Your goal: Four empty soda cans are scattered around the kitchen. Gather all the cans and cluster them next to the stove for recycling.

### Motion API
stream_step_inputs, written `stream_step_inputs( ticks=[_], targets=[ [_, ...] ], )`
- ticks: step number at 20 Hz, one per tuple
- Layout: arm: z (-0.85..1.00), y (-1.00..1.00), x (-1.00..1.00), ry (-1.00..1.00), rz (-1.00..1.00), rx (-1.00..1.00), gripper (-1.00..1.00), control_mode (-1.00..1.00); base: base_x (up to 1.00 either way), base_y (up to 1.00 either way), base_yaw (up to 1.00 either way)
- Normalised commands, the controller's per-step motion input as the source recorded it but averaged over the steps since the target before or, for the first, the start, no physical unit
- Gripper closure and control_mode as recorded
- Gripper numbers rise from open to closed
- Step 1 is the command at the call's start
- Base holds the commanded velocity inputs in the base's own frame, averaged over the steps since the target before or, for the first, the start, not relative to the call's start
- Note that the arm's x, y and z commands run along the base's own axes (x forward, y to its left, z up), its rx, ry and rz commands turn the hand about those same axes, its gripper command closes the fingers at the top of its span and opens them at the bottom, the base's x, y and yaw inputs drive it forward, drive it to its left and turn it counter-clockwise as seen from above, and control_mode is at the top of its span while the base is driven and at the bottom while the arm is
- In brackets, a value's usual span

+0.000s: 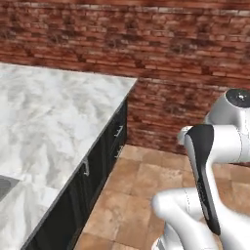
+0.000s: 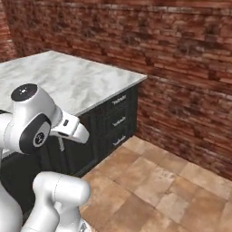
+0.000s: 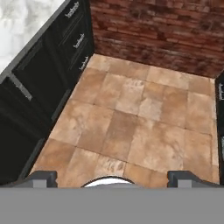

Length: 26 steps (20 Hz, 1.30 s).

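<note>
The pincer stood wide open and held nothing, its two dark fingertips far apart at the foot of the hand view, with bare terracotta floor showing between them. It pointed down at that floor, in the aisle beside the table. The table, a white marble top over black cabinets, ran along the left of the aisle; its far corner met the brick wall, leaving no floor between. Three small silver handles sat one above the other on the drawer fronts at that end of the table, and the hand view caught the same stack of drawers at its upper left. More black cabinet doors ran down the left of the hand view, below the marble edge. A dark panel edge showed at the right of the hand view, across the aisle from the table. In the left base view a grey patch cut into the marble at the near left edge of the table; what it was could not be told. The arm was folded high over the floor, just off the table's front. The marble in sight carried no cans, and no stove lay on that stretch.
</note>
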Motion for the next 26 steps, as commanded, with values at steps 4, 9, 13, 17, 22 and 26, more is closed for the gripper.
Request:
stream_step_inputs(
  ticks=[4, 9, 13, 17, 22, 26],
  targets=[
    [0.00, 0.00, 0.00, 0.00, 0.00, 0.00, -1.00, 1.00, -0.06, 0.00, 0.97],
    [0.00, 0.00, 0.00, 0.00, 0.00, 0.00, -1.00, 1.00, -0.02, 0.00, 0.95],
    [0.00, 0.00, 0.00, 0.00, 0.00, 0.00, -1.00, 1.00, -0.03, 0.00, 0.93],
    [0.00, 0.00, 0.00, 0.00, 0.00, 0.00, -1.00, 1.00, -0.01, 0.25, 0.89],
    [0.00, 0.00, 0.00, 0.00, 0.00, 0.00, -1.00, 1.00, 0.00, 0.81, 0.74],
    [0.00, 0.00, 0.00, 0.00, 0.00, 0.00, -1.00, 1.00, 0.00, 0.97, 0.65]
  ],
)
